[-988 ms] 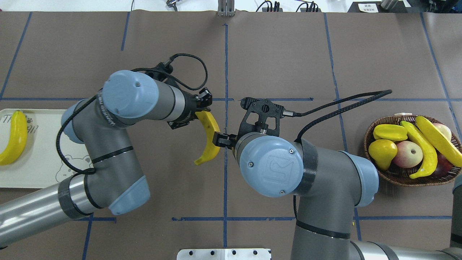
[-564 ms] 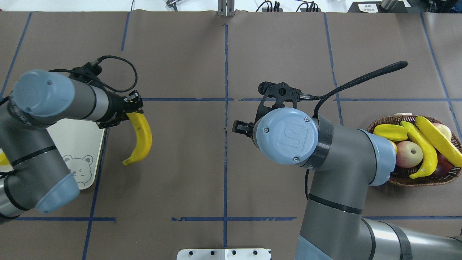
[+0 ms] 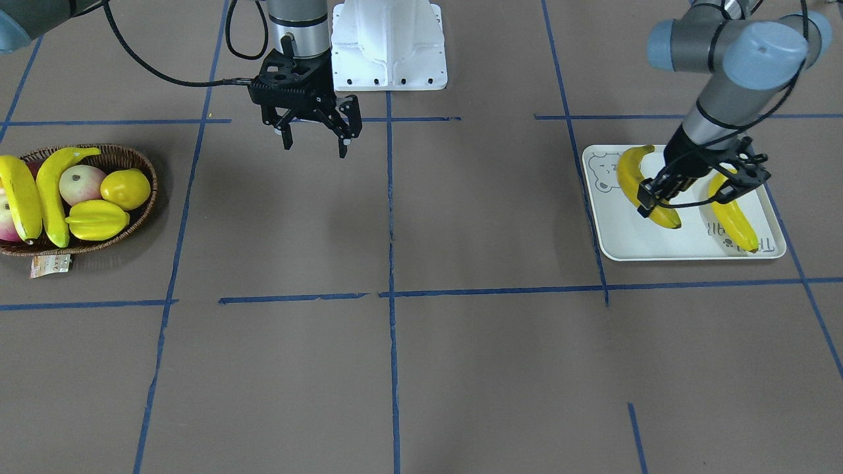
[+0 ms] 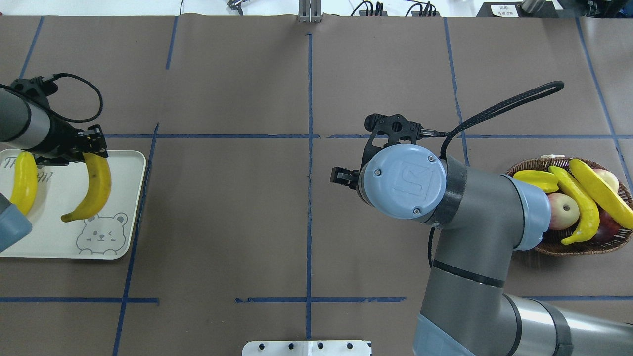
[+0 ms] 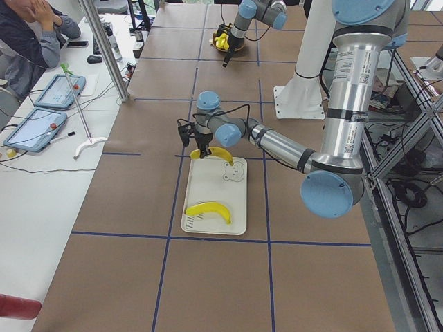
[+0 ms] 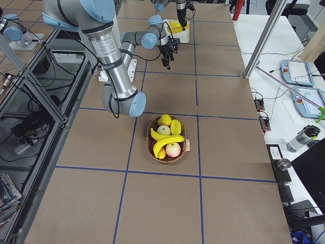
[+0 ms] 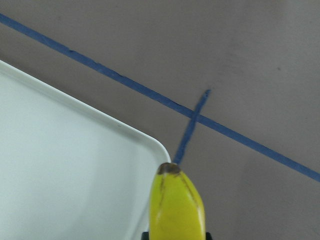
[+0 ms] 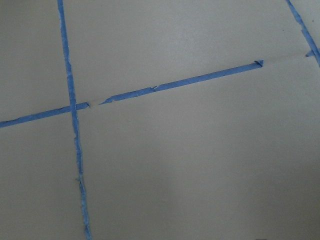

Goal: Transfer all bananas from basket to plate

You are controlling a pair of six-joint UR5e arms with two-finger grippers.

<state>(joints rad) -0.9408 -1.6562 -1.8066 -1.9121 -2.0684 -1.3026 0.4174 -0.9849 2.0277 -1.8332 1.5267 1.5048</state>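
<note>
My left gripper (image 4: 92, 152) is shut around the middle of a banana (image 4: 95, 189) and holds it over the off-white plate (image 4: 54, 240), near its right edge. It also shows in the front view (image 3: 651, 199), with that banana (image 3: 632, 178) on or just above the plate (image 3: 658, 245); I cannot tell which. A second banana (image 4: 23, 183) lies on the plate. My right gripper (image 3: 315, 143) is open and empty above the table's middle. Two more bananas (image 4: 577, 205) (image 4: 601, 192) lie in the wicker basket (image 4: 564, 245) at the far right.
The basket also holds a starfruit (image 4: 534, 180), an apple (image 4: 561, 211) and a round yellow fruit (image 3: 125, 187). A paper tag (image 3: 49, 264) lies at its rim. The white robot base (image 3: 388, 46) stands at the table's robot side. An operator (image 5: 28, 34) sits beyond the table.
The right gripper has drawn back a little to the right. My left arm has carried the banana leftward from the table's middle to over the plate.
</note>
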